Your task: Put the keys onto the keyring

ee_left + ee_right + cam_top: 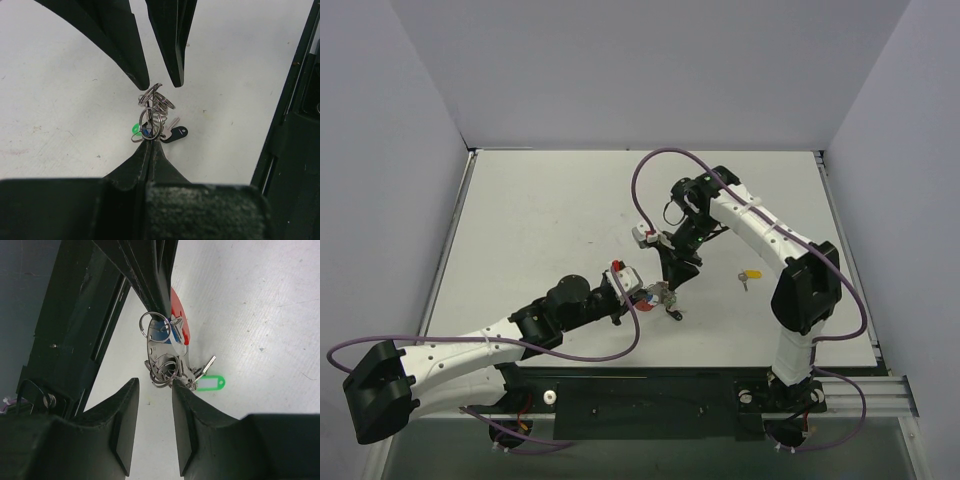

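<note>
Find the left gripper (148,150) closed completely and pinching the keyring (180,325) at the fingertips. Locate that keyring near the middle of the table (540,230), slightly toward the near edge, directly between the two grippers. Note the keys (194,374) hanging from it in a tangle of small silvery split rings, among them a black-capped key (176,135), with a green tag (210,383) in the same bundle. Find the right gripper (154,385) reaching in from the far side, jaws part-way apart and straddling the cluster of small rings. Treat contact there as uncertain: possible touch by one finger, no firm hold visible. Locate one yellow-capped key (751,274) lying alone on the table to the right of the bundle, apart from it and held by neither gripper.
</note>
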Action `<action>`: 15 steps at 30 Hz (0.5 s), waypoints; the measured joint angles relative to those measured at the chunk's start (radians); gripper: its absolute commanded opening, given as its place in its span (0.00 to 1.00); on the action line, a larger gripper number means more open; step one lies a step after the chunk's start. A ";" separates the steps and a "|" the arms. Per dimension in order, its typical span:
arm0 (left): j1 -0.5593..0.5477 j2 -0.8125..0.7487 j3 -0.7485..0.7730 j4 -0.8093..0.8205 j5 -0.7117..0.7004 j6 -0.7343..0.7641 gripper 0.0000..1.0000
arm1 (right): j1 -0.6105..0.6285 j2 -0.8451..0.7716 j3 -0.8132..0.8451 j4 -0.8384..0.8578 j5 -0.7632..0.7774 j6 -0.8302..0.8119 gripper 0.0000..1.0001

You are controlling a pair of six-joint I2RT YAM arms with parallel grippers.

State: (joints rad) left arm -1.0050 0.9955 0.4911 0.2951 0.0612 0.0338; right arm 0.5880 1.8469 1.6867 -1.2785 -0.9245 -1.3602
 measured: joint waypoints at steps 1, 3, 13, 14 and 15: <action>0.000 0.000 0.000 0.000 0.000 0.000 0.00 | 0.000 -0.003 0.000 0.000 0.000 0.002 0.27; 0.000 0.000 0.000 0.000 0.000 0.000 0.00 | 0.000 -0.011 0.000 0.000 0.000 0.006 0.25; 0.003 0.000 0.000 -0.001 0.000 -0.035 0.00 | -0.001 -0.034 -0.004 0.047 -0.008 0.101 0.37; 0.005 0.000 0.000 -0.002 -0.001 -0.048 0.00 | -0.006 -0.041 -0.009 0.061 -0.007 0.119 0.39; 0.007 0.000 0.000 -0.004 -0.002 -0.064 0.00 | -0.007 -0.050 -0.015 0.075 -0.006 0.145 0.41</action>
State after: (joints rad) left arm -0.9981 0.9958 0.4911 0.2909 0.0593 -0.0299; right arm 0.5812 1.7969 1.6714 -1.2037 -0.9306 -1.2152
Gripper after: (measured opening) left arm 0.019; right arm 0.350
